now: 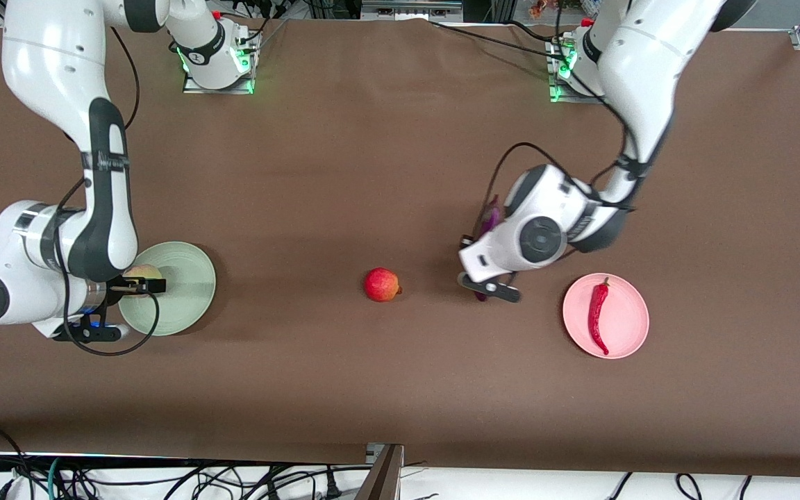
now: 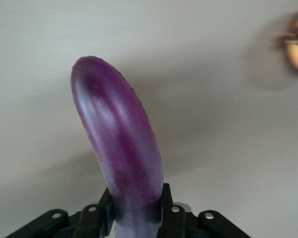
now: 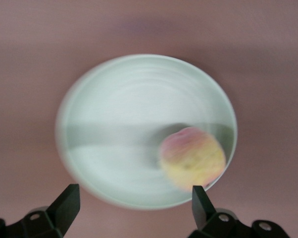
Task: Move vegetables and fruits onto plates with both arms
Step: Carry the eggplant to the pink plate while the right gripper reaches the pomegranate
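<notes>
In the front view, the right arm comes down the left edge of the frame, and the right hand (image 1: pixel 137 285) hangs over the mint green plate (image 1: pixel 188 278) at the lower left of the frame. In the right wrist view its two fingers (image 3: pixel 66 206) are spread wide with nothing between them. Below them, the pale yellow-green fruit (image 3: pixel 192 157) with a pink blush lies in the plate (image 3: pixel 124 109), close to the rim.

The left arm bends down in the right half of the front view. The left hand (image 1: pixel 481 286) is just right of the centre of that frame, and it pinches the purple eggplant (image 2: pixel 117 144) around its middle. In the left wrist view the two black fingers (image 2: pixel 167 206) press on both sides of the eggplant, one end of which points away from the hand.

The bright red fruit (image 1: pixel 382 285) lies on the brown worktop (image 1: pixel 372 160) near the middle of the front view, beside the left hand and apart from it. The pink plate (image 1: pixel 626 316) stands at the lower right of that frame, and the red chili pepper (image 1: pixel 598 316) lies on it, with the green stem toward the top of the frame.
</notes>
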`<state>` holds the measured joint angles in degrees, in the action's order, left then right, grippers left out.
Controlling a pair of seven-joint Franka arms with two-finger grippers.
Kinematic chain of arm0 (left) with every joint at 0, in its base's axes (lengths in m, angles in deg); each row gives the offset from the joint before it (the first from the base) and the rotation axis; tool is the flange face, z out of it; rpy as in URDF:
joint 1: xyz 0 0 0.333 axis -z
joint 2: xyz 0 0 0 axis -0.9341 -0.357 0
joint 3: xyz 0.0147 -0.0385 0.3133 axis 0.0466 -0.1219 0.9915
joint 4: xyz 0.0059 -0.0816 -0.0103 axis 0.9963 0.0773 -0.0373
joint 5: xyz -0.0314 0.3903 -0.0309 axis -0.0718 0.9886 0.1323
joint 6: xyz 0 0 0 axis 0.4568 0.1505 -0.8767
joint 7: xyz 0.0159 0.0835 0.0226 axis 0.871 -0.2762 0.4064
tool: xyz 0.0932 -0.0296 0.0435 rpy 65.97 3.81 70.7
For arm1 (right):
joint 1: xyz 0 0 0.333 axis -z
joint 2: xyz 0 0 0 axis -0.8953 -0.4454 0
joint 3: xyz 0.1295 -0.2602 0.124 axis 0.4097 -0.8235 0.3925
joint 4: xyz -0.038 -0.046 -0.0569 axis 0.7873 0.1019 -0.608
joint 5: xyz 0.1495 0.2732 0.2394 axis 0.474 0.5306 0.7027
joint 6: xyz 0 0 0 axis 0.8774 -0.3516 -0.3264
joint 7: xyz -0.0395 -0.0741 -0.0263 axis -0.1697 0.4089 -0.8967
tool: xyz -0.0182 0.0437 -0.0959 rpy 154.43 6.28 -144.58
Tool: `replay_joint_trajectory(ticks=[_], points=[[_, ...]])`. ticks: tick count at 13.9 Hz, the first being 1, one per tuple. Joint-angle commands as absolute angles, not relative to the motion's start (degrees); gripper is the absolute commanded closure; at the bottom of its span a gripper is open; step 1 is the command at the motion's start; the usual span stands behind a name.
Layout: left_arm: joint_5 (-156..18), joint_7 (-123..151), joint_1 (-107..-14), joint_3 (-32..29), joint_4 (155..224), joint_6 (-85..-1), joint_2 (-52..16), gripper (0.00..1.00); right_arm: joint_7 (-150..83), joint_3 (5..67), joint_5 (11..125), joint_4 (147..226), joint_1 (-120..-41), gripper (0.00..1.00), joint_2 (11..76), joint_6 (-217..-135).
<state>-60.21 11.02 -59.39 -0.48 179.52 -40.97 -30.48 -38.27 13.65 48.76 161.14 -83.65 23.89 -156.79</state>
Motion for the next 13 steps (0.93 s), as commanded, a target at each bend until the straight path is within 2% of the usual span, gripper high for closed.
replay_joint_trajectory(ticks=[1, 5, 9, 13], points=[[-51.82, 12.88, -63.71, -0.70, 179.76, -37.99, -28.10, 1.00, -34.03, 13.35, 49.16, 157.72, -88.75, 0.00, 23.56, -154.37], [-31.07, 13.23, -66.17, -0.17, 178.18, -38.52, -29.41, 1.00, -15.25, 15.80, 52.06, 156.22, -96.14, 0.00, 23.56, -157.96], [-24.81, 13.93, -68.64, -0.09, 176.16, -41.83, -33.36, 1.00, 0.95, 18.96, 52.07, 156.48, -103.52, 0.00, 22.16, -167.80], [-23.82, 19.02, -71.89, -0.17, 175.80, -46.16, -35.65, 1.00, 11.23, 25.81, 51.98, 156.66, -104.59, 0.00, 20.14, -177.12]])
